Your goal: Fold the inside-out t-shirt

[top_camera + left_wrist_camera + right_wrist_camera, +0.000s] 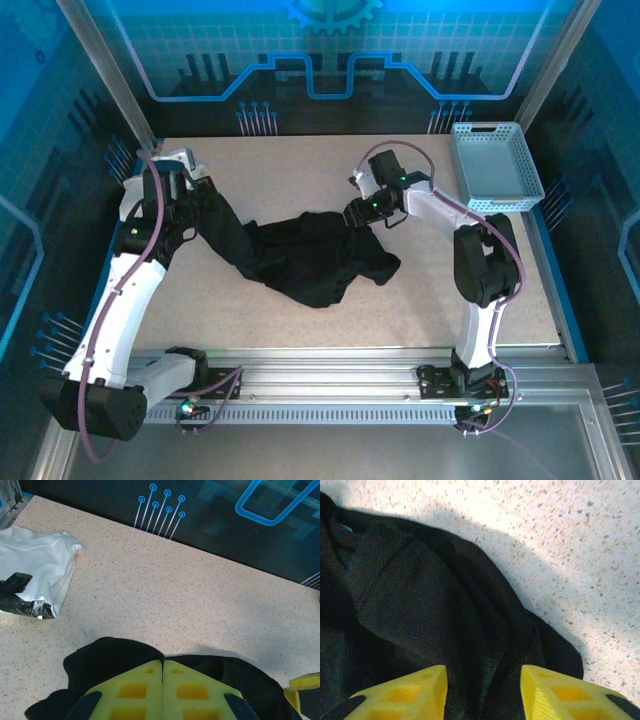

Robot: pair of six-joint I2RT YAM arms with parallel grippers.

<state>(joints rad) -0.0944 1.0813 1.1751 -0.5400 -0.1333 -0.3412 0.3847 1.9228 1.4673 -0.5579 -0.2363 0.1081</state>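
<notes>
A pale blue basket (495, 160) is set at two o'clock on the table (300, 170); the black t-shirt (310, 260) is bunched at centre — long axis ten to four; one end is pinched by the closed left gripper (163, 666); the right gripper (483, 674) is held half-open over the cloth — nothing gripped.

Table front (300, 325) lies open (t-shirt (310, 260) mid-table, basket (495, 170) far-right corner).
</notes>
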